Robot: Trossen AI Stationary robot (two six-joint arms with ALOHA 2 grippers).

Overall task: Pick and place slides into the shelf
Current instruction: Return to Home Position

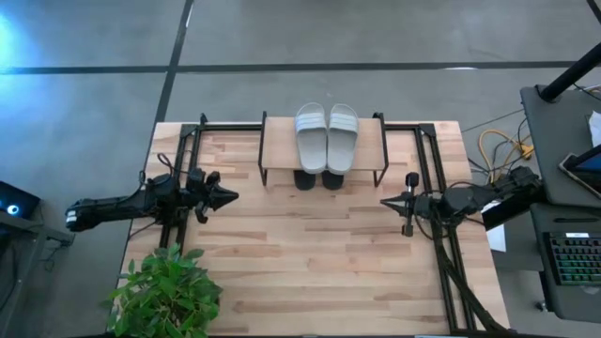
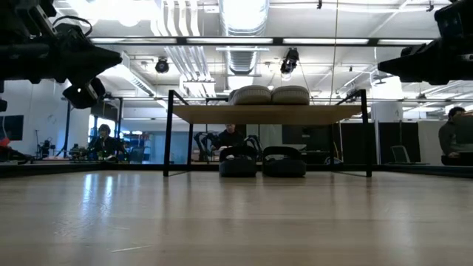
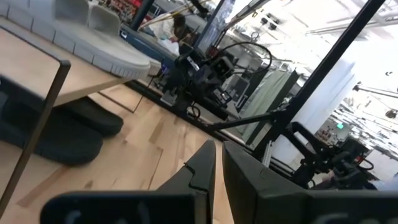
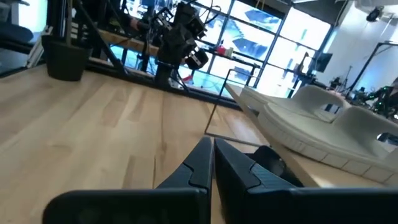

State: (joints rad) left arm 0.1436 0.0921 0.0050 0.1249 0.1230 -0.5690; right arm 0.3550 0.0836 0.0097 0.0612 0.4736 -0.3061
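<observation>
The shelf (image 1: 282,141), a light plank on thin black legs, stands at the table's far middle. The light grey pair of slides (image 1: 326,136) lies side by side on its plank, also seen in the low view (image 2: 270,94). The black pair (image 2: 262,162) sits on the tabletop under the plank; only their ends (image 1: 317,178) show from above. My left gripper (image 1: 231,197) hovers shut over the table's left side, pointing right. My right gripper (image 1: 385,202) hovers shut over the right side, pointing left. Both are clear of the shelf and slides.
A potted green plant (image 1: 164,291) stands at the table's near left corner. Black frame rails (image 1: 441,235) run along both table sides. People sit in the room beyond the table (image 2: 103,140). Bare wood (image 1: 310,253) lies between the arms and toward the near edge.
</observation>
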